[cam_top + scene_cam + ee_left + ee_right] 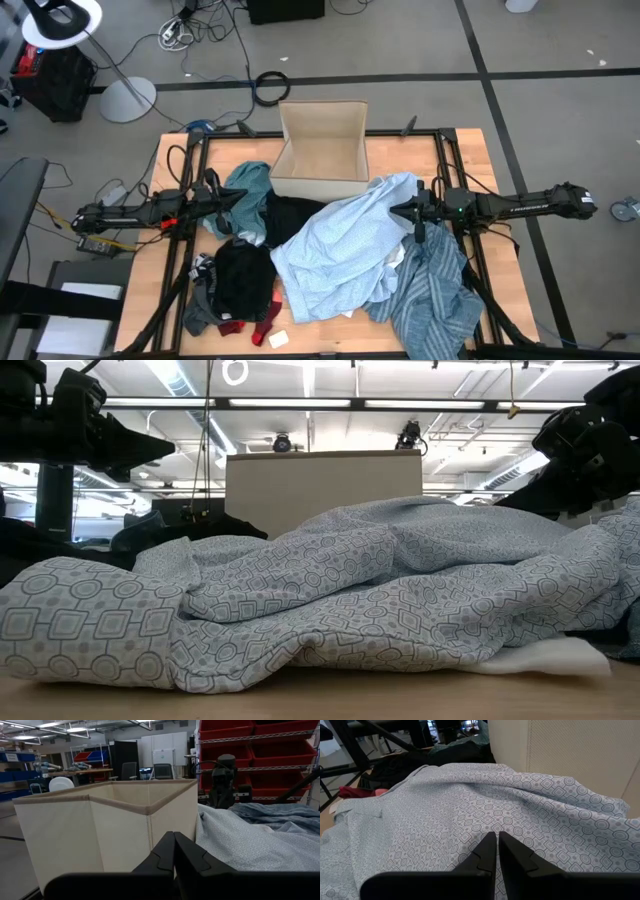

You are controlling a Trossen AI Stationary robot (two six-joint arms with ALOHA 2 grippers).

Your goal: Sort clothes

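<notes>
A heap of clothes covers the table's middle and near half. On top lies a large light-blue patterned shirt (340, 255), seen close in the right wrist view (485, 800). A blue-white striped shirt (432, 295) lies at the near right, a teal piece (248, 190) and black pieces (245, 275) at the left, small red items (265, 325) near the front edge. My left gripper (240, 197) is shut, held level above the teal piece. My right gripper (395, 210) is shut, just over the light-blue shirt's far edge; whether it touches the cloth I cannot tell.
A tan box (322, 150) with an open top stands at the table's far middle, close before my left gripper (173, 840). A white tag or slip (278, 339) lies by the front edge. Bare wood shows at the table's far left and right corners.
</notes>
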